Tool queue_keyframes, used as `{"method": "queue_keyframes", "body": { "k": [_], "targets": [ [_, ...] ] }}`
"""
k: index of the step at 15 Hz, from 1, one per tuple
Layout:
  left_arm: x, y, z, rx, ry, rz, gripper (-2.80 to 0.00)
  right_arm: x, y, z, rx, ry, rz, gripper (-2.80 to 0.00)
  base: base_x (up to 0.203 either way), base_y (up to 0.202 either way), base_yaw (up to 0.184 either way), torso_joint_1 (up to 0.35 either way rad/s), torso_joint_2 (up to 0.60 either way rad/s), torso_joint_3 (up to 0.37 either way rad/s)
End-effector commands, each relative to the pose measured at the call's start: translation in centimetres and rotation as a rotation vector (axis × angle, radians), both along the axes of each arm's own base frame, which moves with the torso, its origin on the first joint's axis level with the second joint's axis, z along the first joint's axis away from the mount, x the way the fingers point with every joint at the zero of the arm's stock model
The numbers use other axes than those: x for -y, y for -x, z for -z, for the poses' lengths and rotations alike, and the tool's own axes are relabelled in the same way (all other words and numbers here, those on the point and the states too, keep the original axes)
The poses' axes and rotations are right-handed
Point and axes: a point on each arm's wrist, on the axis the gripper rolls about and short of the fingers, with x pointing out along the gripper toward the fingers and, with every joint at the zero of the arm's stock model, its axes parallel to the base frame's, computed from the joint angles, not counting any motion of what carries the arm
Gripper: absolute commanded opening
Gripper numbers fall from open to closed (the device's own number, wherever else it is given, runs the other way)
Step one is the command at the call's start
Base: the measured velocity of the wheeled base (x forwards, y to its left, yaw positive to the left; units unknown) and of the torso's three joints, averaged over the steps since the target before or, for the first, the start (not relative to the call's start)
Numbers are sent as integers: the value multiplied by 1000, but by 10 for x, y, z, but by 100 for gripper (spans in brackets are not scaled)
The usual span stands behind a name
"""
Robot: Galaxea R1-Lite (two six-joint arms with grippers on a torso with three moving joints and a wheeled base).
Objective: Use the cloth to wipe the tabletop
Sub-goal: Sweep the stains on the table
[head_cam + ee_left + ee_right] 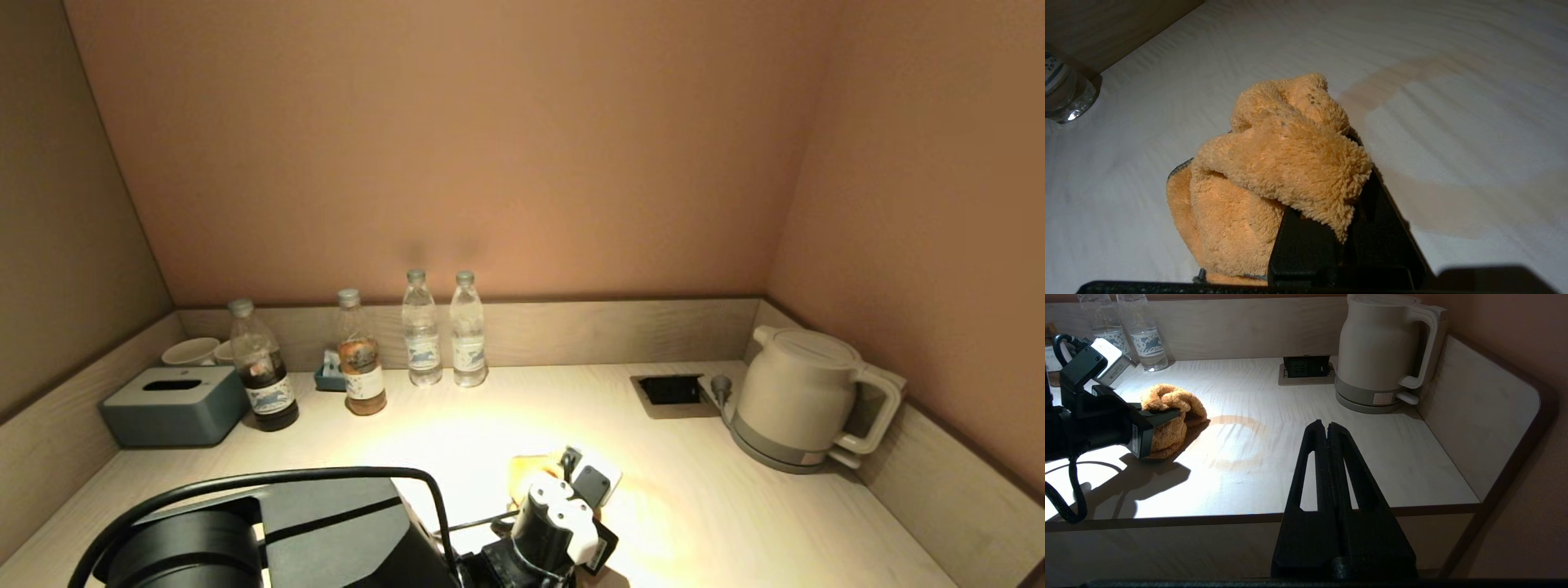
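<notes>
Orange fluffy microfibre cloth (1274,171) sits clamped in my left gripper (1161,418), pressed on the pale wood-grain tabletop (1290,449); my right gripper (1328,430) rests closed, empty.

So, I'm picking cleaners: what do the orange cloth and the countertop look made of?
The fluffy orange cloth looks like microfibre: dense, shaggy pile, soft bunched folds. The pale wood-grain tabletop seems a matt laminate or veneer, with fine printed-looking grain and a brownish smear sitting on its surface; which one is unclear.

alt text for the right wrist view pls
The left gripper presses the orange cloth onto the pale tabletop beside a faint brownish ring stain. The shut right gripper hangs before the counter edge; a kettle stands behind.
</notes>
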Motion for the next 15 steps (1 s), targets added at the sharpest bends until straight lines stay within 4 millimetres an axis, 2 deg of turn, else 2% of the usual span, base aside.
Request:
{"method": "queue_keyframes", "body": {
  "k": [1,9,15],
  "targets": [
    [3,-2,5,7,0,0,-280,0,0,0,1,0,1,-280,0,0,0,0,0,0],
    [12,-4,-2,54,12,17,-280,0,0,0,1,0,0,-280,0,0,0,0,0,0],
    [13,-5,5,48,0,16,-280,0,0,0,1,0,0,-280,0,0,0,0,0,0]
  ]
}}
